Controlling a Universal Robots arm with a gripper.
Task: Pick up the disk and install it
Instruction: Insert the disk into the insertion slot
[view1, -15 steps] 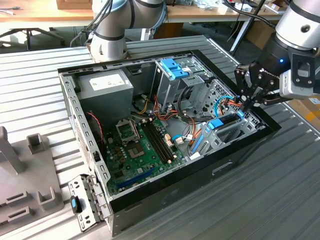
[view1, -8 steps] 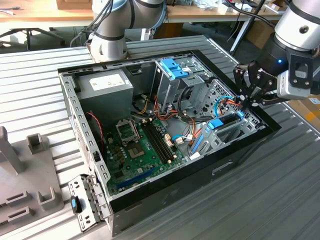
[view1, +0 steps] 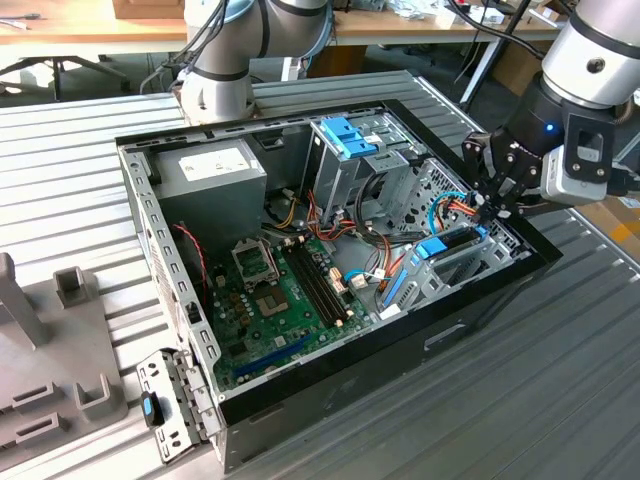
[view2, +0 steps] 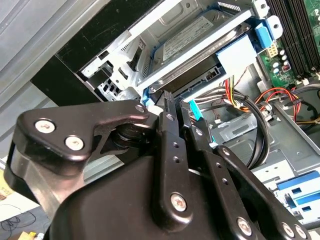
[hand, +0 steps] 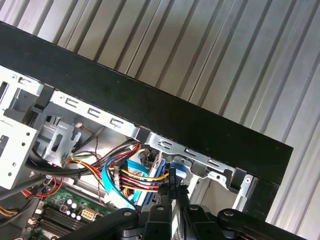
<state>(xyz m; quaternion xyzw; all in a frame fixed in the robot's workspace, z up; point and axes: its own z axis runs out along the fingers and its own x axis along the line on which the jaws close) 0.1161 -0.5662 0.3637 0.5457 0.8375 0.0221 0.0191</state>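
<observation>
We find the flat grey metal disk (view2: 192, 39), blue-bracketed, seated in the steel bay (view2: 165, 14) of the open black computer case (view1: 330, 390), at the exterior view's right. The black gripper (view1: 492, 207) sits just above it, jaws narrow, almost together.

I'm getting bright, even light washing over the ribbed worktop (view1: 560, 380); its slats are shining pale in the first wrist view, the computer case (view1: 330, 385) is shadowing its own interior, and the pincer (view2: 176, 102) is looming dark.

Robotics lab or workshop: ribbed metal bench (view1: 560, 380), opened computer case (view1: 330, 400), wooden worktables (view1: 90, 25) behind.
</observation>
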